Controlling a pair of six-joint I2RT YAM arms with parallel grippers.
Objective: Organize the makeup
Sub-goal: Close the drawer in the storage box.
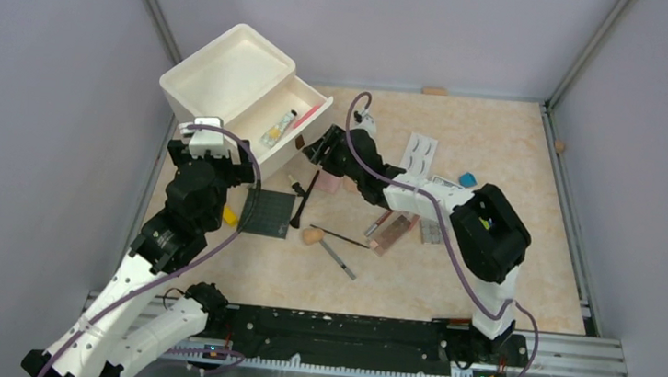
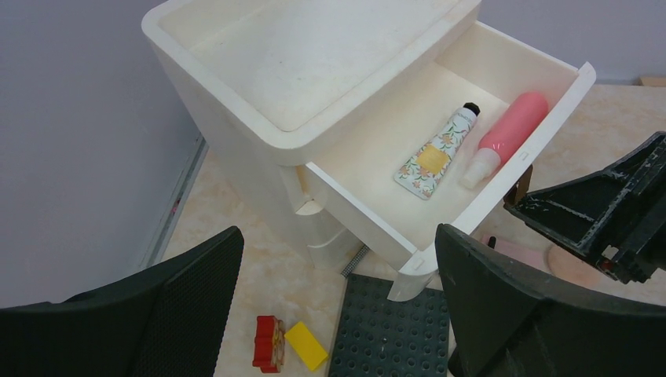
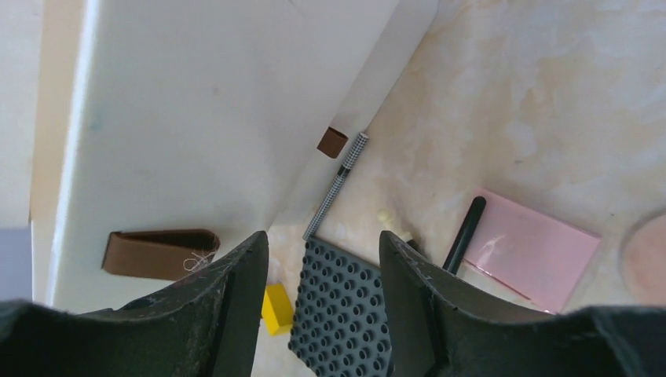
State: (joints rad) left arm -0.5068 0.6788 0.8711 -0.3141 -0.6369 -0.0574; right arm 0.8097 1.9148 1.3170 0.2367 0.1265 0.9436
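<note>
While both pairs of my jaws hang empty, the sorting stands, by my reading, between one item and the next. My right gripper (image 3: pixel 322 251), jaws about half apart with nothing between them, looks slantwise down past the front of the open drawer (image 2: pixel 369 161). My left gripper (image 2: pixel 338 236), jaws spread wide and holding nothing, hovers before that same drawer.

A floral tube (image 2: pixel 434 155) and a pink bottle (image 2: pixel 506 135) already lie side by side inside it. Centre frame in the right wrist view, a checked pencil (image 3: pixel 338 184) lies against the drawer's base. A pink compact (image 3: pixel 528 247) sits at right with a dark brush (image 3: pixel 463 234) across its left edge, and a peach puff (image 3: pixel 648 255) shows at the far right. The studded plate (image 3: pixel 345 306) lies at bottom centre. An eyelash card (image 1: pixel 420 151) and a brown palette (image 1: pixel 392 234) wait mid-table in the top view.

Next, I judge, my right gripper must push the drawer in by its front.
</note>
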